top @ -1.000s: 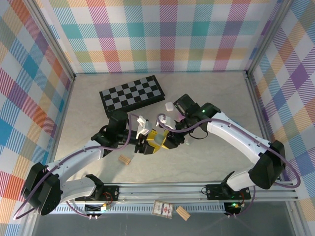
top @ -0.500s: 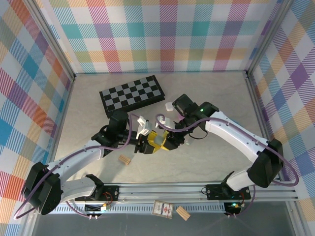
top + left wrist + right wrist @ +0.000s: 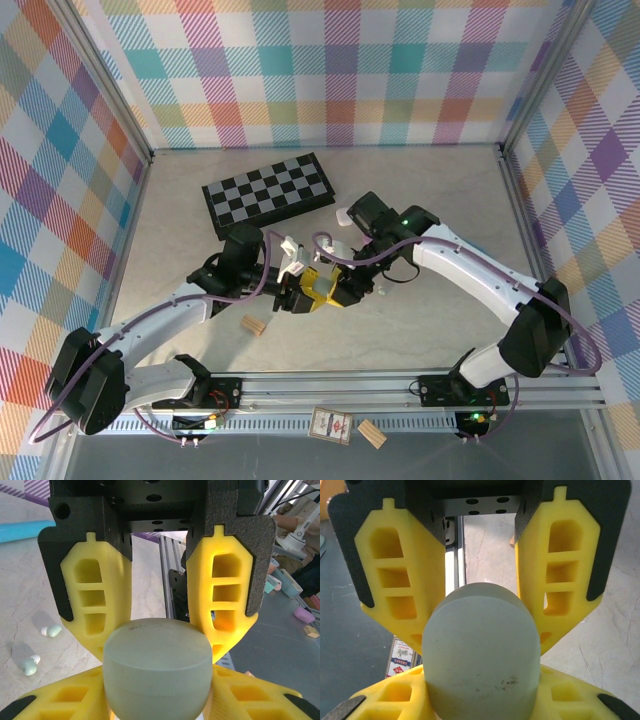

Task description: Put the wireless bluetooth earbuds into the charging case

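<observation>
A pale green pebble-like charging case (image 3: pixel 156 672) is held between both grippers above the middle of the table, its lid closed. My left gripper (image 3: pixel 159 650) is closing on it from one side, with the other arm's yellow fingers (image 3: pixel 260 705) showing below. My right gripper (image 3: pixel 481 645) is shut on the same charging case (image 3: pixel 482 655) from the opposite side. From above, the left gripper (image 3: pixel 303 293) and right gripper (image 3: pixel 337 287) meet nose to nose and the case is mostly hidden. Two tiny pale earbuds (image 3: pixel 51 630) (image 3: pixel 30 666) lie on the table.
A folded chessboard (image 3: pixel 268 190) lies at the back left. A small white item (image 3: pixel 345 215) sits by the right wrist. A tan wooden block (image 3: pixel 256 325) rests near the left arm. A printed card (image 3: pixel 332 425) and another block (image 3: pixel 372 433) lie past the front rail (image 3: pixel 400 385).
The right arm's wrist has edged slightly left toward the left gripper. The right gripper stays shut on the case and the left gripper is closing on it at the same spot.
</observation>
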{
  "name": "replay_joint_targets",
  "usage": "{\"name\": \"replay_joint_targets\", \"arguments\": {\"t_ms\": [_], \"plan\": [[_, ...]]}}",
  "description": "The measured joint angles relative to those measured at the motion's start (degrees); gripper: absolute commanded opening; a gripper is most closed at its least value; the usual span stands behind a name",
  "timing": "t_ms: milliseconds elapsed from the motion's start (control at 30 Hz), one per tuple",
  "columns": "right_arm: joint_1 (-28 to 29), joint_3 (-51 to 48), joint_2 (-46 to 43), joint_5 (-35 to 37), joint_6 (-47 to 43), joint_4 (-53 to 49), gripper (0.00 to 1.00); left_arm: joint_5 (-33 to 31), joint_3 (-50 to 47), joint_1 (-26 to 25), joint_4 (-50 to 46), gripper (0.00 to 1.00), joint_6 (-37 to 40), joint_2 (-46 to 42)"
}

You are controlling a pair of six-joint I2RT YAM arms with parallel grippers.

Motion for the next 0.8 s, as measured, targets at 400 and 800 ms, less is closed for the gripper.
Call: {"name": "replay_joint_targets", "arguments": {"t_ms": [400,800], "plan": [[0.1,0.1,-0.5,2.0,0.2,1.2,0.62,0.3,0.1,0.0,0.2,0.39,1.4,-0.1],[-2.2,-2.6,-6.1,3.6,4.0,5.0,0.69,-0.7,-0.5,0.0,5.1,0.39,1.5,-1.8]]}}
